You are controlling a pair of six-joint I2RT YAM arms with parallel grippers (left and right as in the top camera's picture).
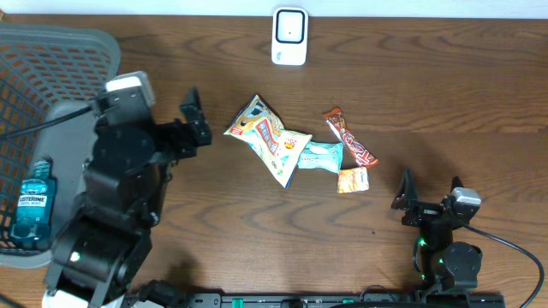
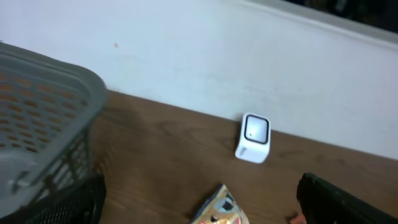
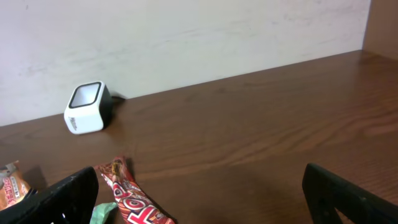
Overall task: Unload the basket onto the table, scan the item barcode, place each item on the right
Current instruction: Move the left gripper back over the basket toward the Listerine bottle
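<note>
Brown wood table (image 1: 445, 94) is noted carrying snack packets (image 1: 272, 141) at centre, well apart from the white scanner (image 1: 289, 36) at the far edge. Jaws of the left gripper (image 1: 195, 118), near the packets, and the right gripper (image 1: 428, 190) are seen spread, nothing held.
</note>
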